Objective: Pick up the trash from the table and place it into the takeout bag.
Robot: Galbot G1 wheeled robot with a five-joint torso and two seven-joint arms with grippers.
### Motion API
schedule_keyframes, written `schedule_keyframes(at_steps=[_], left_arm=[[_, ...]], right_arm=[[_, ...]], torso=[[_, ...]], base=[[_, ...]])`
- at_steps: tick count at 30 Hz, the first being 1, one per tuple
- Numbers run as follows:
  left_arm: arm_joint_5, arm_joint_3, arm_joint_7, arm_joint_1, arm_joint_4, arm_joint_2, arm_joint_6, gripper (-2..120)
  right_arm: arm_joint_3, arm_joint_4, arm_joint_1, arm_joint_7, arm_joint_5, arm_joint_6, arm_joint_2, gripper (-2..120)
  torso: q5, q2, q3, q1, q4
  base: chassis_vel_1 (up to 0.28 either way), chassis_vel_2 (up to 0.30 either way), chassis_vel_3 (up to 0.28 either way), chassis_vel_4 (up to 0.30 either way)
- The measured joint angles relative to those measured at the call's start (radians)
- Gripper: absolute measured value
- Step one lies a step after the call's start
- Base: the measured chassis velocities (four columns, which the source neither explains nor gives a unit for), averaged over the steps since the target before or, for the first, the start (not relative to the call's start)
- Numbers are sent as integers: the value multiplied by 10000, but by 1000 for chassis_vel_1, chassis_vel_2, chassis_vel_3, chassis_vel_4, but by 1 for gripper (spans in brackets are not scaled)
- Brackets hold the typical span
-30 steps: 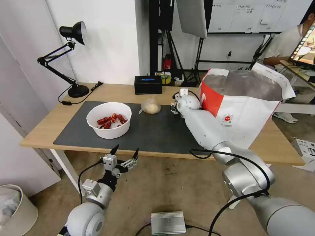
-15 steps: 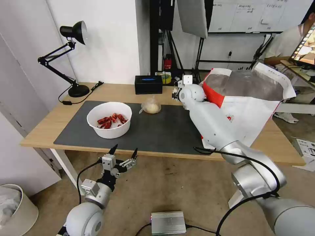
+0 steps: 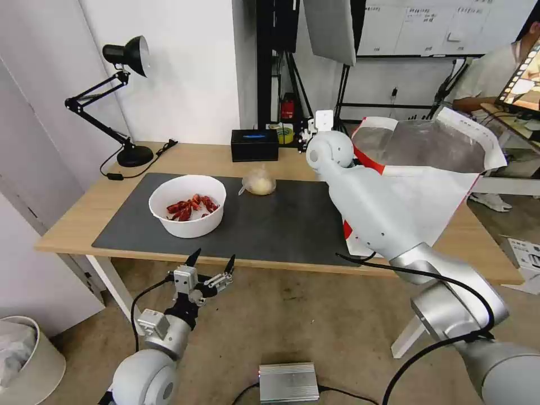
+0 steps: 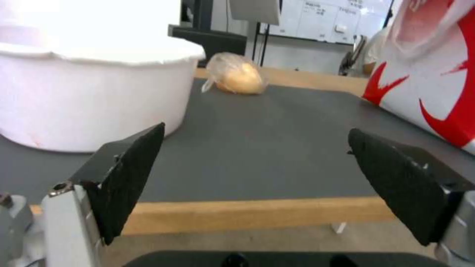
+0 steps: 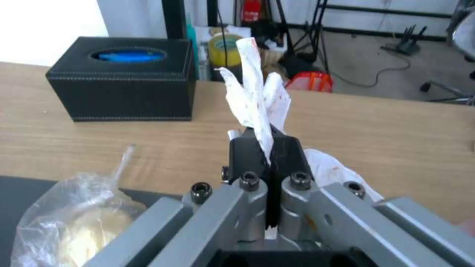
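The crumpled white tissue [image 5: 257, 100] is thin, creased paper flecked with reddish stains, and it stands up in twisted strips from the right gripper [image 5: 269, 146], whose black pads are pressed together on it; more of the tissue bulges out beside the grey metal finger links. In the head view that gripper [image 3: 308, 136] is raised above the far part of the table [image 3: 84, 216], between the black tissue box [image 3: 254, 145] and the takeout bag [image 3: 427, 185], with the smooth grey arm stretching across the bag's front. The right wrist view shows the stitched, leather-like box [image 5: 126, 79] with a blue oval opening on top, resting on the light-wood surface.

The takeout bag is boxy and white, with crinkled silver foil lining at its open mouth and red side panels; it stands at the right end of the table. The small knotted clear bag [image 3: 259, 183] holds a yellowish lump and lies on the matte dark grey mat [image 3: 281, 225]. The right wrist view shows its glossy, wrinkled film [image 4: 236, 76] close up. The smooth white round bowl [image 3: 187, 205] of red crayfish shells sits on the mat's left part.

The left gripper [image 3: 212, 260] hovers just in front of the table's near edge, its fingers spread wide and holding nothing. A black desk lamp [image 3: 121, 95] stands at the far left corner.
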Motion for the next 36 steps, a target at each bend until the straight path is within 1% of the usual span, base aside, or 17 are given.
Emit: schedule_keyframes(at_steps=[4,10,16,23,28,36], left_arm=[[-1,-96,-3,87,-71,-3,-1,100],[-6,-300,-18,208,-195,-6,-6,100],[-6,-432,-19,358,-263,-45,-18,100],[10,-667,-23,558,-391,-148,-68,100],[102,-1059,-16,928,-564,-321,-206,100],[161,-1234,17,1112,-568,-466,-248,100]], right_arm=[[-46,289,-43,134,45,0,-98,0],[-57,770,-127,672,258,0,-123,0],[-71,1286,-235,856,260,0,-119,0],[-370,2068,-354,1246,304,2,-132,0],[-600,2246,-396,1375,492,2,127,0],[-714,2486,-637,1603,509,3,418,0]], torso=[[1,0,0,0,0],[-1,0,0,-1,0],[0,0,0,-2,0],[0,0,0,-2,-1],[-1,1,0,-1,1],[-1,1,0,-2,-1]], base=[[0,0,0,0],[0,0,0,0],[0,0,0,0],[0,0,0,0],[0,0,0,0],[0,0,0,0]])
